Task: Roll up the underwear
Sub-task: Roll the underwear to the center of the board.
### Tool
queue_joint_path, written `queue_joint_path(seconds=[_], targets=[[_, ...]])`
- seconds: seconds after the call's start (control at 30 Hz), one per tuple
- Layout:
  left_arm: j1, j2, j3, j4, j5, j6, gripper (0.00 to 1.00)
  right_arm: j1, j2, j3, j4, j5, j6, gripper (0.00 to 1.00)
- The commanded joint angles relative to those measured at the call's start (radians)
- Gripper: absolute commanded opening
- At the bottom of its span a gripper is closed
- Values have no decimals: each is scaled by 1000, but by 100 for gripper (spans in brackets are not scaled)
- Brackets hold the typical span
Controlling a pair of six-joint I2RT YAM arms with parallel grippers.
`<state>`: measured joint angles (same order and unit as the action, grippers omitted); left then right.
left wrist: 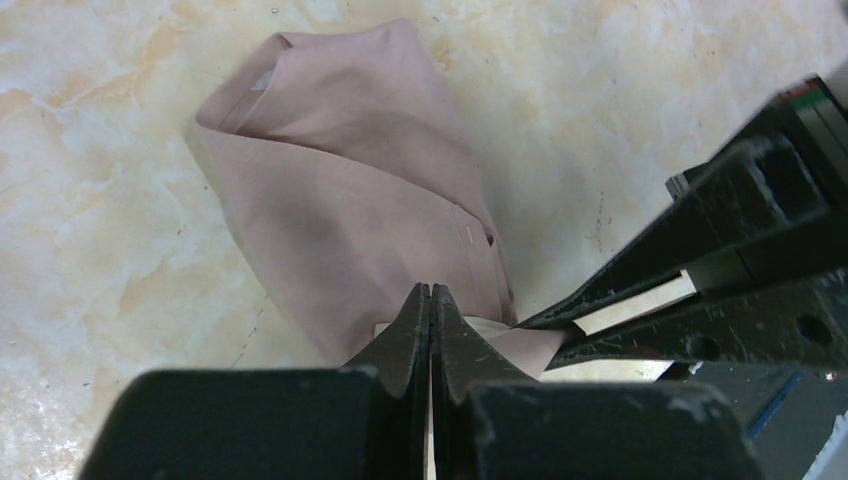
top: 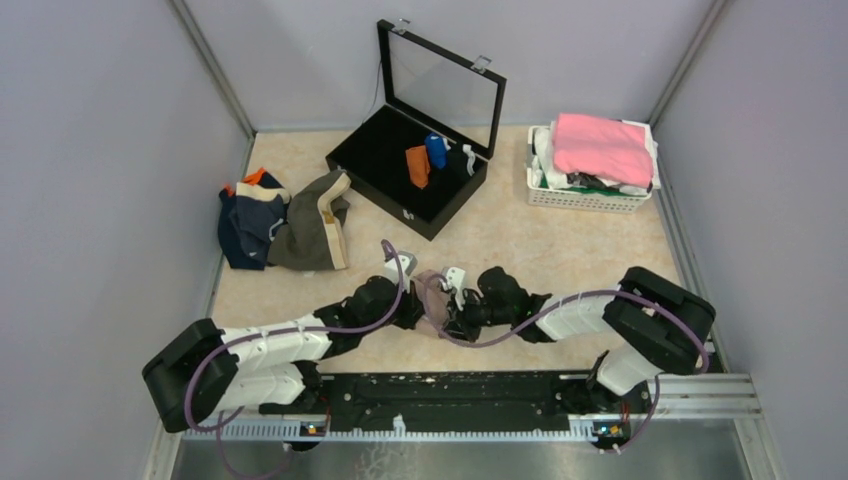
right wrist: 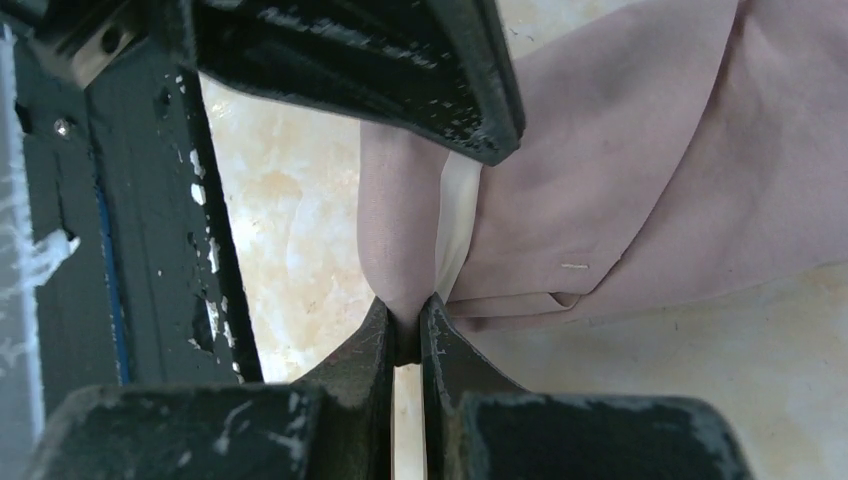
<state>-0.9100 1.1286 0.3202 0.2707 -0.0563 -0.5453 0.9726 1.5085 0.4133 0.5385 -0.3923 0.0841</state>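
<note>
- Top external view: the left gripper and the right gripper meet nose to nose near the front middle of the beige marbled tabletop. A pale pink-beige cloth brief lies bunched between them.
- At the left wall, well apart from the arms, a navy brief with white trim and an olive-brown brief with a tan waistband lie heaped together. A bit of rust-orange cloth shows at the far edge of the heap.
- A black box with an open glass lid holds a rust-orange cloth roll and a blue cloth roll. To the right of the box, a white slatted basket carries a bright pink folded cloth.
- Left wrist view: the pale pink-beige cloth brief lies folded into a loose cone on the table. The left gripper has its jaws pressed flat together, with the tips against the near end of the cloth. I cannot tell whether any fabric is caught between them.
- The right gripper comes in from the right and pinches the near corner of the cloth.
- Right wrist view: the right gripper has its jaws narrowed onto a fold of the pale pink-beige cloth brief. The left gripper comes in from above, with its tip touching the cloth beside a white inner strip.
</note>
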Motion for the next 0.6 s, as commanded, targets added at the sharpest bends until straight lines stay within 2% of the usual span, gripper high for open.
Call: queue_joint_path(seconds=[0.0,0.37,0.57], targets=[[5,5,-19,43,-17,5,0,-61,50,102,-141,-181,64,3],[6,-133,-16,-35,-93,-2,0,-189,167,242,-314,-377,183,2],[6,-159,-20,-19,-45,23,0,-230,210,321,-372,-439,278,0]])
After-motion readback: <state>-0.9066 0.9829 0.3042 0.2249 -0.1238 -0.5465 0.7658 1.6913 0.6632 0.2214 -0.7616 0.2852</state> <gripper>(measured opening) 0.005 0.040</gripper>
